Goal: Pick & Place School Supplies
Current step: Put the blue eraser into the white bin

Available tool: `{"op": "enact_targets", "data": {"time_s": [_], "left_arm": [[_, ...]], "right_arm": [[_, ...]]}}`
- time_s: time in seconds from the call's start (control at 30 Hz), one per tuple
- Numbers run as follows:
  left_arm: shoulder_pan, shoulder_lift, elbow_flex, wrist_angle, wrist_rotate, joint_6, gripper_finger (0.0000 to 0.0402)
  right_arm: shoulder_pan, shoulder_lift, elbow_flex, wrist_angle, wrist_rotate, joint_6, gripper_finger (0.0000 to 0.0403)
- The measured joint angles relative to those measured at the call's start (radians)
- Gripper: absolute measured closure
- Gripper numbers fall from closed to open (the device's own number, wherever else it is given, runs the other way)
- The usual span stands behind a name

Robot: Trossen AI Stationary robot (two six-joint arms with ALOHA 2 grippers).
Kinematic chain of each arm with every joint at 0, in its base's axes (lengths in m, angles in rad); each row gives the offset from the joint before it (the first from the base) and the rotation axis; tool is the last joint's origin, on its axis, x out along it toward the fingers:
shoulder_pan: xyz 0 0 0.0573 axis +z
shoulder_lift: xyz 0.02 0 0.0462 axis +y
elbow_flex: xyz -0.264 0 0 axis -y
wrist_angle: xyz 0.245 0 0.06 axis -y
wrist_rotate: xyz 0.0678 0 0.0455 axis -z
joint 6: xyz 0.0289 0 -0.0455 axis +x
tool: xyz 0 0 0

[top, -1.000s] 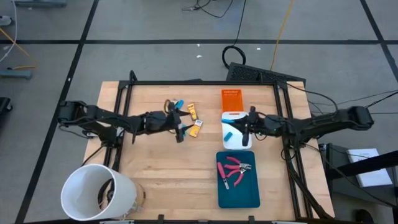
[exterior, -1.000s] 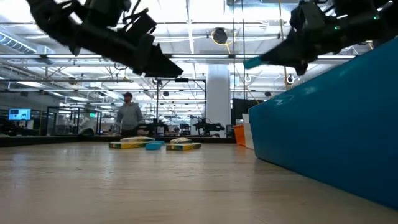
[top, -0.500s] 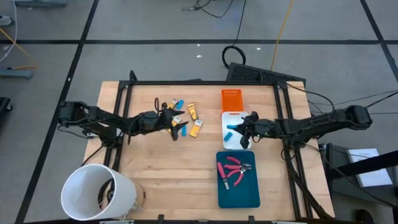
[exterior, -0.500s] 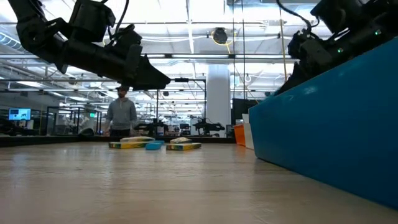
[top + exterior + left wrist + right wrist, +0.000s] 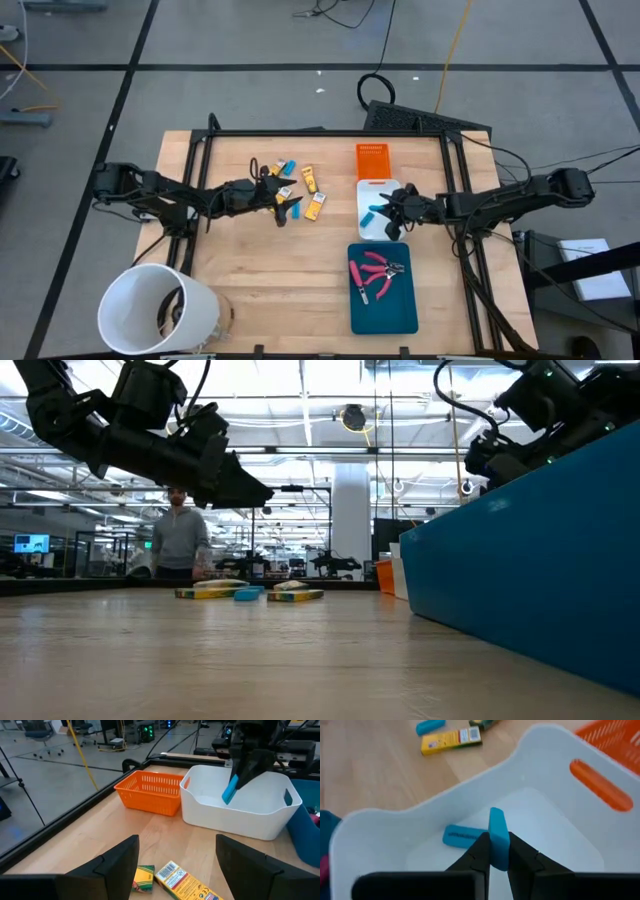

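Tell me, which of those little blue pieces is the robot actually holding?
The blue piece pinched upright in the right gripper, over the white bin. Another blue piece lies flat on that bin's floor, and a third lies out on the table.

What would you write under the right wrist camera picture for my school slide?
The right gripper holds a blue eraser over the white bin, where another blue eraser already lies.

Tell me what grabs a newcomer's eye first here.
The right gripper pinches a light-blue piece over the white tray, where another blue piece already lies. The left gripper hovers open above yellow boxes mid-table; pink-handled tools sit in the teal tray.
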Motion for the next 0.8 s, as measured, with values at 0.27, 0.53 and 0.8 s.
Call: {"op": "enact_targets", "data": {"time_s": [0.27, 0.53, 0.8], "left_arm": [[0.0, 0.0, 0.0, 0.001, 0.0, -0.002, 0.0135], [0.0, 0.0, 0.0, 0.002, 0.0, -0.004, 0.0135], [0.0, 0.0, 0.0, -0.001, -0.001, -0.129, 0.0135]], "right_arm": [[0.0, -0.001, -0.019, 0.002, 0.002, 0.01, 0.0303], [0.0, 0.0, -0.02, 0.075, 0.001, -0.016, 0.0265], [0.0, 0.0, -0.02, 0.256, -0.001, -0.15, 0.0255]]}}
